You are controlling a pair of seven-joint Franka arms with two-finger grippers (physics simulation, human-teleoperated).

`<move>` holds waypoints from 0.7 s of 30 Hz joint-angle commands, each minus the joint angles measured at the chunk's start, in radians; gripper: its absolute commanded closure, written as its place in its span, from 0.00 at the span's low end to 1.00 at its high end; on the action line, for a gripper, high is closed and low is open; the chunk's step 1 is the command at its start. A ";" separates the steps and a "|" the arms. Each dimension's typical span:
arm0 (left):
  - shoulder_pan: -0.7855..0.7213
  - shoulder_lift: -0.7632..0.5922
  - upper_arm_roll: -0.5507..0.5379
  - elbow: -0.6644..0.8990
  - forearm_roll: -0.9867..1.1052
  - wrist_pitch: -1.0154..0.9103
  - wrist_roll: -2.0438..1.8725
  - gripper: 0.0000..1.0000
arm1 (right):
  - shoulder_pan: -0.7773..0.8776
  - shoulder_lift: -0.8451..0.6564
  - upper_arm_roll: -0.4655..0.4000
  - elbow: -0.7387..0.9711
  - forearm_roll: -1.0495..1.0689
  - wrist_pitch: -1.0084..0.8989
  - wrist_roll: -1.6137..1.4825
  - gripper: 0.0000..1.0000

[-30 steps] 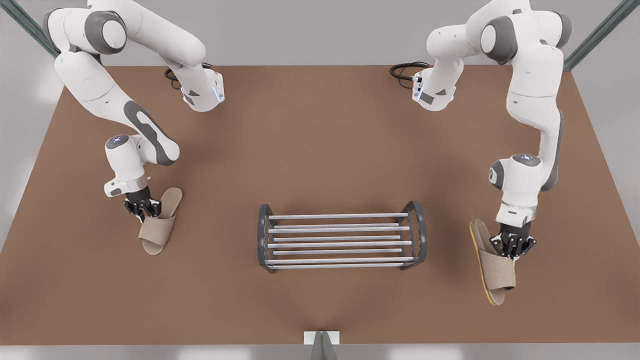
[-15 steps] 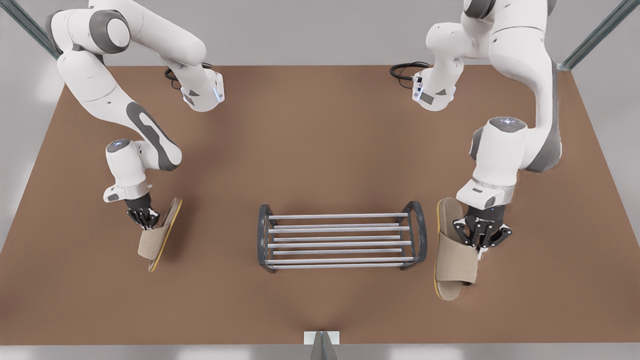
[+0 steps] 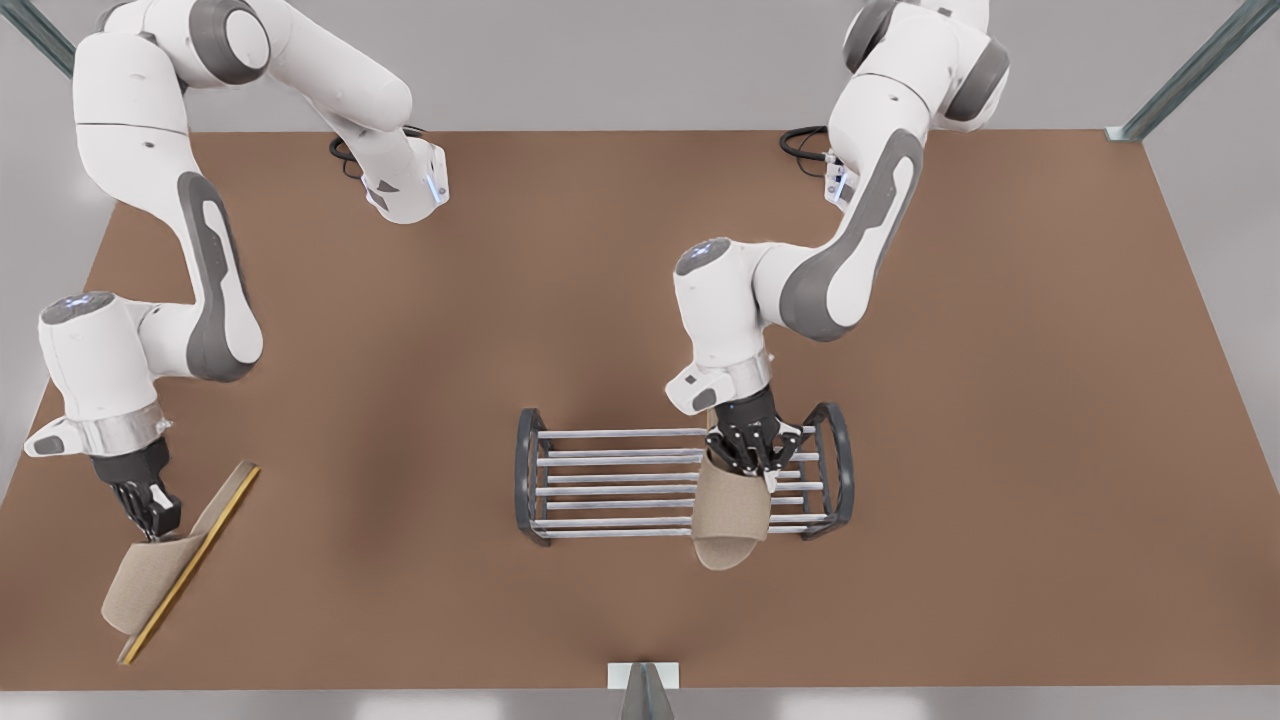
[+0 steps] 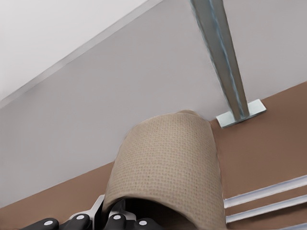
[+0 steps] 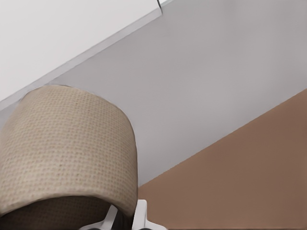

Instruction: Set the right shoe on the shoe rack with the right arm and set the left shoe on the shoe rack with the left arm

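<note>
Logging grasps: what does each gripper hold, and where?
Left gripper: left shoe, by its strap, over the shoe rack. Right gripper: right shoe, by its strap.

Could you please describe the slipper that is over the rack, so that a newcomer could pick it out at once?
Find the rack mid-table. Over its end on the front view's right, the left hand grips a beige slipper, strap up, toe past the rack's front bar. The other slipper hangs tilted on edge, far off the rack.

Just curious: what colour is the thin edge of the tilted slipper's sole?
Yellow, along the right shoe sole's edge; clearest in the front view.
</note>
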 commanded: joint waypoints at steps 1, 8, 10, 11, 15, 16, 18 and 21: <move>0.008 -0.017 0.001 -0.040 0.088 -0.088 -0.495 0.79 | 0.002 -0.029 0.012 0.014 0.000 -0.339 0.179 0.79; -0.012 -0.034 -0.013 -0.137 0.100 -0.080 -0.593 0.79 | 0.041 -0.021 0.083 0.152 -0.001 -0.646 0.179 0.79; -0.015 -0.031 -0.012 -0.146 0.101 -0.080 -0.612 0.79 | 0.033 -0.025 0.081 0.209 -0.007 -0.757 0.170 0.79; -0.023 -0.031 -0.012 -0.156 0.102 -0.081 -0.626 0.79 | 0.037 -0.029 0.081 0.261 -0.007 -0.844 0.170 0.79; -0.037 -0.032 -0.012 -0.186 0.106 -0.081 -0.659 0.79 | 0.045 -0.031 0.100 0.367 -0.013 -1.031 0.137 0.79; -0.037 -0.032 -0.012 -0.187 0.106 -0.081 -0.661 0.79 | 0.065 -0.031 0.100 0.389 -0.023 -1.085 0.116 0.79; -0.037 -0.028 -0.012 -0.207 0.151 -0.081 -0.687 0.79 | 0.131 -0.031 0.100 0.461 -0.102 -1.251 0.016 0.79; -0.043 -0.018 -0.012 -0.209 0.157 -0.081 -0.712 0.79 | 0.245 -0.028 0.091 0.462 -0.119 -1.323 -0.010 0.79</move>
